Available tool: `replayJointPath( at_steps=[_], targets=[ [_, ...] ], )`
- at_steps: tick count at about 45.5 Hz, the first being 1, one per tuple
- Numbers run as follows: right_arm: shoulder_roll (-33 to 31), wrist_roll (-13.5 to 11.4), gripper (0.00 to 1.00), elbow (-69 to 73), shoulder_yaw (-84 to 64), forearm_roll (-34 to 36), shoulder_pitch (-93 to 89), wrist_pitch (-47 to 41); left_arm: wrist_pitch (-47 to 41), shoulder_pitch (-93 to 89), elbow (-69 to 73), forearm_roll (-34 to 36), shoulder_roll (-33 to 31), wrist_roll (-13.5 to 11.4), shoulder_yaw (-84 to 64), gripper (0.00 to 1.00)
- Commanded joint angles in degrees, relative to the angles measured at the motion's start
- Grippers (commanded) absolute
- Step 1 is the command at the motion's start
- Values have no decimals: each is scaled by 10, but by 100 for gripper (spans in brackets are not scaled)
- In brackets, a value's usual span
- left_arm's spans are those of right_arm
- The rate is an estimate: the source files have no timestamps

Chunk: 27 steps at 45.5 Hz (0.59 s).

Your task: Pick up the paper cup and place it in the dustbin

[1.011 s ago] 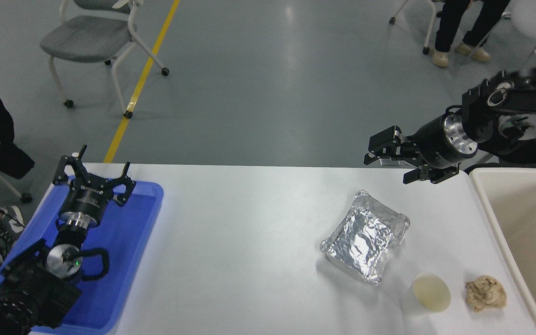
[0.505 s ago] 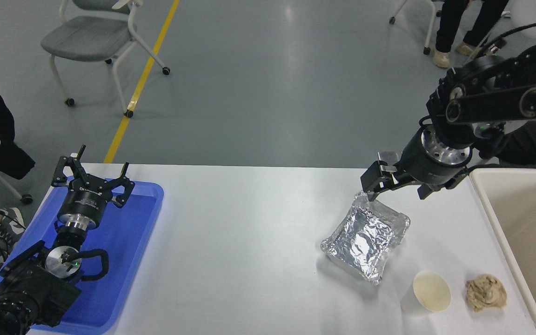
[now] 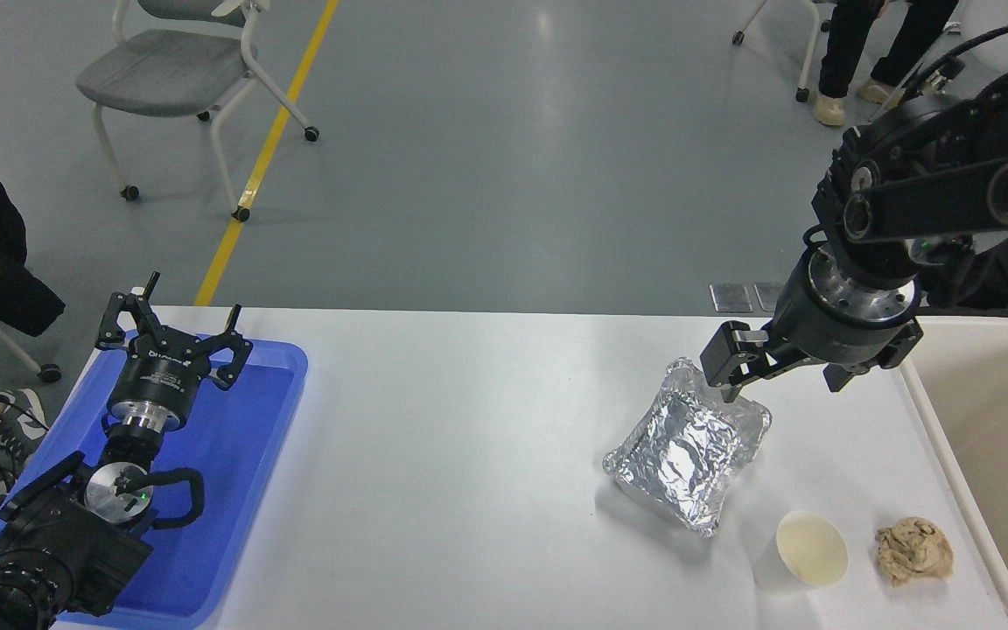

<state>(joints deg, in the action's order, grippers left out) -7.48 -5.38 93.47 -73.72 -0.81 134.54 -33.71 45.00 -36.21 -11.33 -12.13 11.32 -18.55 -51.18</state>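
Both arms matte black, jointed, blocky housings.

Left arm [image 3: 58,534], lower left of frame: silver disc joint with small green light, black cable loop beside it, silver collar ring under cylindrical black wrist bearing faint white lettering, unreadable. Left gripper [image 3: 173,337]: thin black angular fingers, spider-like linkage.

Right arm [image 3: 941,188], upper right of frame: round black joint caps, thin black cable arcing above, small green light, wide silver flange with screw dots. Right gripper [image 3: 780,367]: chunky black fingers.
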Motion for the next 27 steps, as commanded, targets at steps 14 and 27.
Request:
replayJointPath(
  at_steps=[14, 27],
  targets=[
    [-2, 1, 100, 45, -21, 20, 53, -27, 0, 0, 0, 0, 0, 0, -1, 100],
    [-11, 2, 100, 49, -41, 6, 50, -20, 0, 0, 0, 0, 0, 0, 0, 100]
  ],
)
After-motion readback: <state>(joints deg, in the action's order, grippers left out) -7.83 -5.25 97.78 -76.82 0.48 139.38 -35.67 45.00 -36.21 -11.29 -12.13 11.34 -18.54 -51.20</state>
